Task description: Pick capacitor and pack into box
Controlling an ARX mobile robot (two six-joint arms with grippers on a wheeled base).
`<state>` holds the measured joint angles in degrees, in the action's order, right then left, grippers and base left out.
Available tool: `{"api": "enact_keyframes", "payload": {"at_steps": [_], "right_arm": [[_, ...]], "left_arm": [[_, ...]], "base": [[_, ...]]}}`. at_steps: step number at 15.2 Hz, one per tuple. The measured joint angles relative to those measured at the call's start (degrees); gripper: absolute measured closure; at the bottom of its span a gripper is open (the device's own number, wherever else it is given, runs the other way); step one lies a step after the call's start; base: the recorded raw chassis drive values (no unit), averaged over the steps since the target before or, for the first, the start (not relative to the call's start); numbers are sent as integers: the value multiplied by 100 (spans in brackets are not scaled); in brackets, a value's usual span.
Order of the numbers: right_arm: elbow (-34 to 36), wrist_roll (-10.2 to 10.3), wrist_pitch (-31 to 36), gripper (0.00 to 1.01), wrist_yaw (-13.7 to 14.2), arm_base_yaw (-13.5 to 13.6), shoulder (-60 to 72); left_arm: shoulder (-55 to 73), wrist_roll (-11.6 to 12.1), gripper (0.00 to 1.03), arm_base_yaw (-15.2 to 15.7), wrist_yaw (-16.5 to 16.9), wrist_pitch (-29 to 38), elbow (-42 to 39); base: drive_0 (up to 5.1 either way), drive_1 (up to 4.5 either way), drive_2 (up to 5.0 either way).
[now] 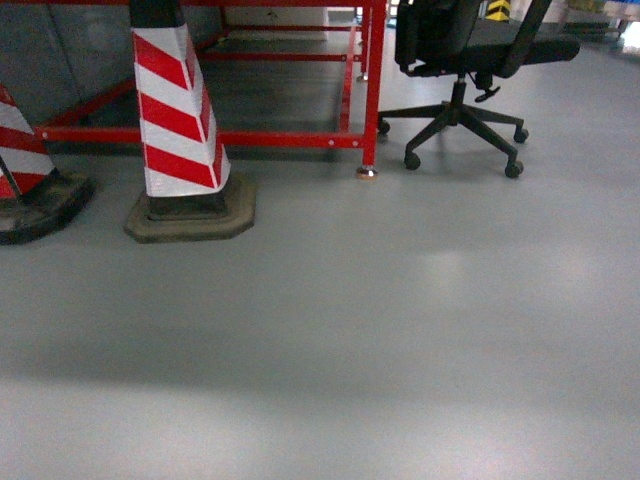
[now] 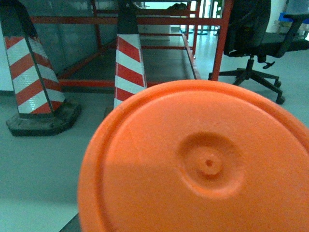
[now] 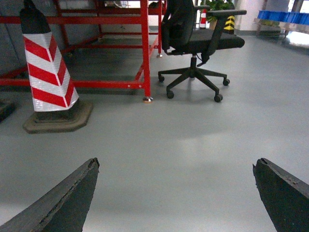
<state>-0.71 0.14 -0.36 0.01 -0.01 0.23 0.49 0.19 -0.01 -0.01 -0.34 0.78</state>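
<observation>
— Right up against the left wrist camera, what's that orange disc?

— That's the flat end of the capacitor [image 2: 203,164], bright orange, with a raised rim and a small round dimple at its centre. It fills the lower half of that view, so it sits at the left arm's tool. The fingers are clamped on it.

— And the other arm?

— The right gripper [image 3: 176,200] hangs over bare grey floor [image 1: 400,330] with its jaws spread wide. One dark finger [image 3: 63,203] shows at the lower left of its view, the other at the lower right, nothing between them but floor.

— Neither arm shows from the head camera?

— No, only floor in the near part of that view.

— What's beyond?

— A red-and-white striped traffic cone [image 1: 180,120] on a dark octagonal base stands at the left, and a second cone [image 1: 25,170] is cut off by the left edge. Just behind them runs a red steel frame [image 1: 370,80], one leg ending in a small foot on the floor. Right of that leg, farther back, is a black office chair [image 1: 465,60] on a five-star castor base.

— The tub for packing?

— I can't find it in any view.
</observation>
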Motion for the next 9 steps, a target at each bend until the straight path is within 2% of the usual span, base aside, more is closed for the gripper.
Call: {"api": "enact_keyframes", "payload": {"at_steps": [9], "right_arm": [[0,0,0,3,-2,0,0]], "left_arm": [[0,0,59,0,0,4,0]], "base": [[-502,243,243]]}}
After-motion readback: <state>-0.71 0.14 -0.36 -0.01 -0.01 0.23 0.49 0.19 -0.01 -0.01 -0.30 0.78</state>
